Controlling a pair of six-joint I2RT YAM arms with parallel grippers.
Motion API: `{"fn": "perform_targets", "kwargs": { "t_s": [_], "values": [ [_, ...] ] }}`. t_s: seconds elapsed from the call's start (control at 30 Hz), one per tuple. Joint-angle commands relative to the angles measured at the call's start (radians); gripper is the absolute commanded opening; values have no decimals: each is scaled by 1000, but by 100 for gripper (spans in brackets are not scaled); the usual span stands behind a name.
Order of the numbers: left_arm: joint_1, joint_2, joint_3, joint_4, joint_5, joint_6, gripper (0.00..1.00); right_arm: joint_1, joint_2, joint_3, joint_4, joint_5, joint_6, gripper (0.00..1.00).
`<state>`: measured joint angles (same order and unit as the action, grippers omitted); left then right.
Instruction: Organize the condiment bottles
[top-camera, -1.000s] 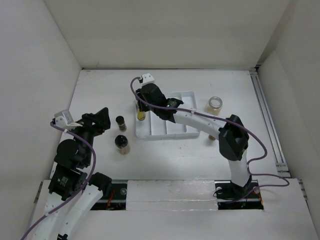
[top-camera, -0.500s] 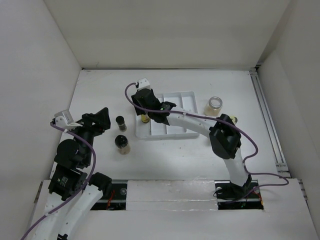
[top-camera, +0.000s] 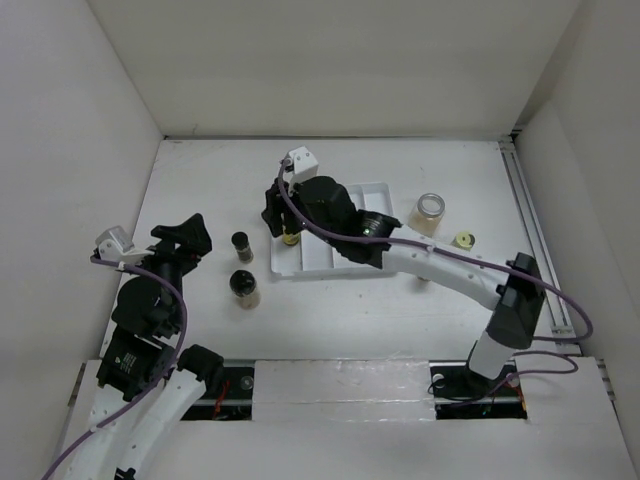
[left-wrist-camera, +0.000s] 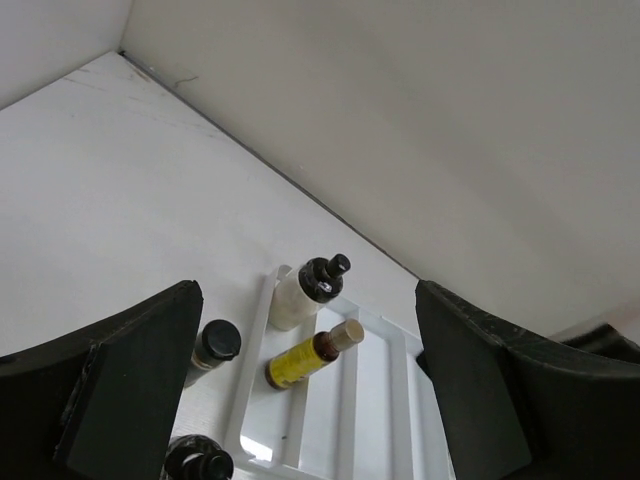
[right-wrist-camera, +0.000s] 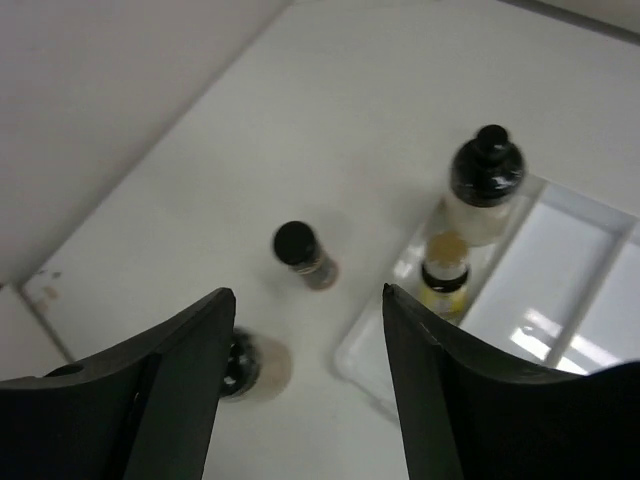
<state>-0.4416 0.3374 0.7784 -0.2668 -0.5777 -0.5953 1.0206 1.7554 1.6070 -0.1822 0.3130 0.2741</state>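
Observation:
A yellow condiment bottle (top-camera: 290, 237) with a tan cap stands in the left compartment of the white tray (top-camera: 352, 258). Behind it in that compartment is a pale black-capped bottle (right-wrist-camera: 484, 188). My right gripper (top-camera: 272, 210) hovers open and empty above the tray's left edge. On the table left of the tray are a small dark bottle (top-camera: 241, 245) and a larger black-capped bottle (top-camera: 243, 287). My left gripper (top-camera: 190, 235) is open and empty left of them. The left wrist view shows the yellow bottle (left-wrist-camera: 303, 360) and the pale bottle (left-wrist-camera: 298, 297).
A squat pale jar (top-camera: 431, 212) and a small yellow-topped thing (top-camera: 464, 240) stand right of the tray. White walls close in the table on the left, back and right. The right arm reaches across the tray's near side.
My right gripper has opened, let go of the yellow bottle in the tray's left compartment and lifted away. My left gripper has opened wider and shifted slightly left.

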Motion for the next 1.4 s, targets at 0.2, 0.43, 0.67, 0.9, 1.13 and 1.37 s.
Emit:
{"fn": "perform_targets", "kwargs": {
  "t_s": [0.2, 0.43, 0.67, 0.9, 1.13, 1.37],
  "values": [
    [3, 5, 16, 34, 1, 3, 84, 156, 122, -3, 107, -287, 62, 71],
    [3, -4, 16, 23, -19, 3, 84, 170, 228, 48, 107, -255, 62, 71],
    [3, -64, 16, -6, -105, -58, 83, 170, 277, 68, 131, -186, 71, 65],
    [3, -77, 16, 3, -132, -49, 82, 191, 296, 30, 226, -167, 13, 69],
    [12, -234, -5, 46, -157, -121, 82, 214, 296, -33, 438, -282, -10, 69],
    [12, -229, 41, 60, -157, -69, 83, 214, 351, 56, 448, -340, -19, 69]
  ]
}}
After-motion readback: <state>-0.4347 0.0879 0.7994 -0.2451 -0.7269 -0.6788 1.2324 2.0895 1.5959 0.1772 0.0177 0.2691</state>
